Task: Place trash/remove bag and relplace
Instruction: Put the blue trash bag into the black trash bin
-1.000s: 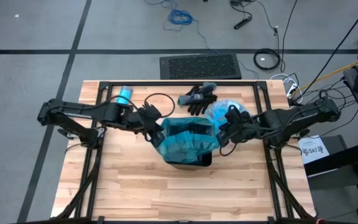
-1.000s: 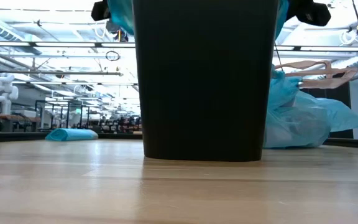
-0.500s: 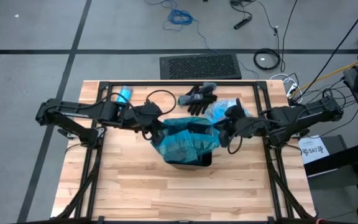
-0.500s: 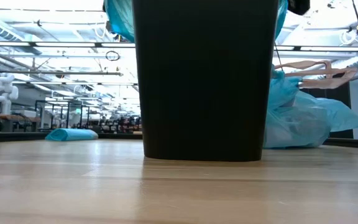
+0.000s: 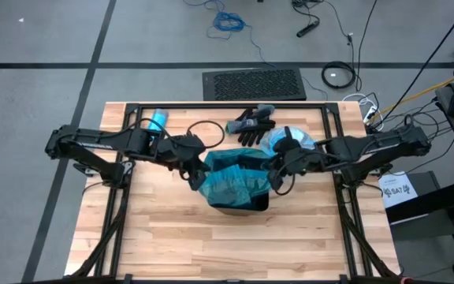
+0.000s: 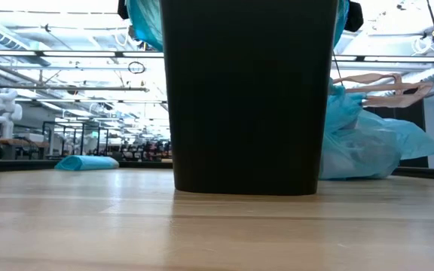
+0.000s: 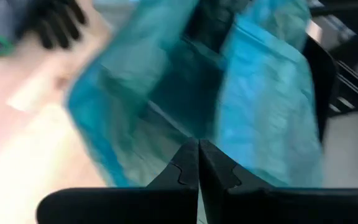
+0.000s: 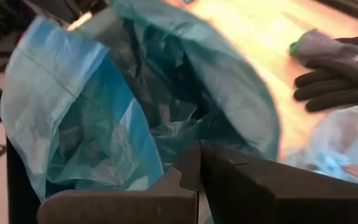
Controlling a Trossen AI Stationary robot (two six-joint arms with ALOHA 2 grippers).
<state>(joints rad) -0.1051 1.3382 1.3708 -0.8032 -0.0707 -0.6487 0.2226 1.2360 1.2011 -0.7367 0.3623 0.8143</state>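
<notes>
- From overhead I see the black bin (image 5: 243,203) standing at the middle of the wooden counter (image 5: 164,229), with a teal bag (image 5: 235,180) draped over its mouth and bunched across the top.
- My left claw (image 5: 195,175) sits at the bag's left edge, its fingers (image 7: 185,169) pressed tight together; in the left wrist view the teal plastic fills the space right ahead of the tips, but I cannot tell whether any of it is pinched between them.
- My right claw (image 5: 277,168) is at the bag's right edge, clenched as well; its wrist view looks straight into the open bag (image 8: 166,93), whose film stands up around the dark inside.
- The trash itself I cannot make out — the inside of the bag is dark and crumpled, and no separate scrap shows in any view.
- A second, paler blue bag (image 5: 288,140), bulging and apparently full, lies on the counter just behind the right claw; in the low view it sits to the right of the bin (image 6: 368,147).
- A pair of black gloves (image 5: 251,124) lies near the far edge of the counter, just beside that pale bag.
- A blue roll (image 5: 158,120) rests toward the far-left corner, well apart from the bin.
- From counter height the bin (image 6: 249,98) blocks the middle of the view — teal plastic peeks out at its upper corners.
</notes>
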